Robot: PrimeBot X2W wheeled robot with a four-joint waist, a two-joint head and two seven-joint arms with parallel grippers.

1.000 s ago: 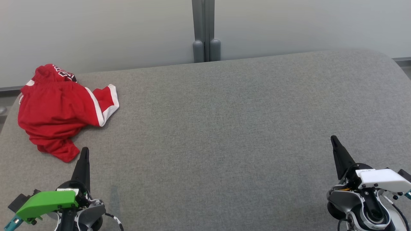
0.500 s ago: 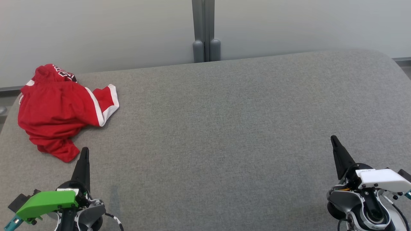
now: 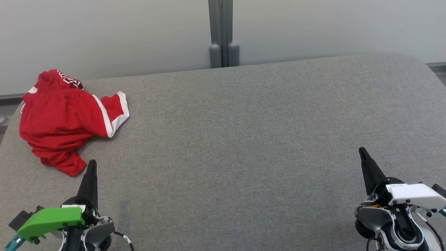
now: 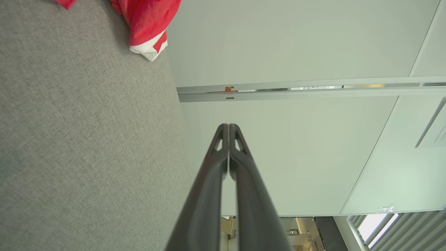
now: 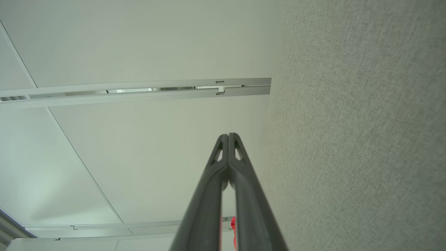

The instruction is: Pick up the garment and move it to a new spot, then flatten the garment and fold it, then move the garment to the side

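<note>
A crumpled red garment [image 3: 64, 120] with white trim and dark lettering lies bunched at the far left of the grey fabric surface [image 3: 244, 139]. One white-edged corner of the garment [image 4: 148, 26] shows at the top of the left wrist view. My left gripper [image 3: 91, 164] rests at the lower left, just below and right of the garment's near hem, apart from it, fingers pressed together with nothing between them. My right gripper [image 3: 361, 150] sits at the lower right, far from the garment, also shut and empty. The shut tips show as left gripper [image 4: 229, 126] and right gripper [image 5: 229, 135].
A pale wall [image 3: 104, 35] runs behind the surface, with a grey vertical post [image 3: 223, 35] at its middle. The surface's far-right corner [image 3: 421, 64] is rounded, and its left edge [image 3: 8, 125] falls away close to the garment.
</note>
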